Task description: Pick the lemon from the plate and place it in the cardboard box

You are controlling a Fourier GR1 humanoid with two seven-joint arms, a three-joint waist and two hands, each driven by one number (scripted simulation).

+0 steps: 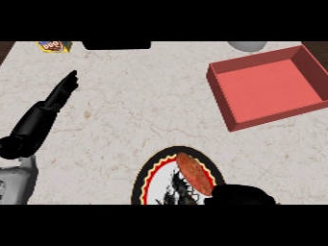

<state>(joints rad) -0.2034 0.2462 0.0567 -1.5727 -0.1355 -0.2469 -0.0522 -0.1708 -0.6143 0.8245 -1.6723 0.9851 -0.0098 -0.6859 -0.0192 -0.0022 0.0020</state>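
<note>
At the lower middle of the frame the plate (149, 177) carries a reddish-orange oval, not lemon yellow, which I take for the lemon (195, 174). The right hand (241, 195) sits touching its lower end, fingers unreadable. The left hand (58, 93) rests straight-fingered at the left. Best to grasp it across the middle, then lift toward the red box (227, 108), upper right.
</note>
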